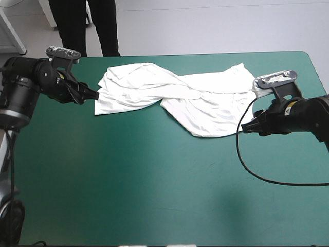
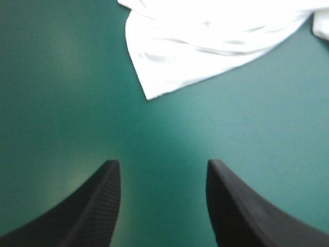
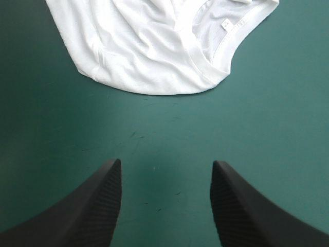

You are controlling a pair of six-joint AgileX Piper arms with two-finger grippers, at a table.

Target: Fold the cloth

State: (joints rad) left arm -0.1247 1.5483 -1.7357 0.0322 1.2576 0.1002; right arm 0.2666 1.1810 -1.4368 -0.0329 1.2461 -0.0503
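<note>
A white T-shirt [image 1: 175, 98] lies rumpled across the far half of the table's teal-green cover [image 1: 154, 185], running from near the left side toward the right, with a rope-like twist of cloth through its middle and a broader flap spilling toward the near side on the right. The left gripper [image 1: 94, 94] is raised above the table at the shirt's left end, its 2 black fingers spread apart and grasping nothing. In the high view its tips are just beside the cloth's near-left corner, and they do not touch it. The left wrist view shows the released fingers [image 2: 108, 195] standing apart over bare cover, with a pointed corner of the T-shirt lying ahead of them and clear of both tips. The right gripper [image 1: 248, 127] is at the shirt's right end, just beside the edge of the broad flap, likewise released with nothing between its fingers. In the right wrist view, those 2 fingers [image 3: 110, 200] frame bare cover, and ahead of them lies the garment's ribbed neckline [image 3: 199, 57], curving round toward the gripper, with a small tag [image 3: 224, 23] visible inside the collar. A strip of cover separates the fingertips from the cloth. The whole T-shirt rests on the table, none of it lifted.
</note>
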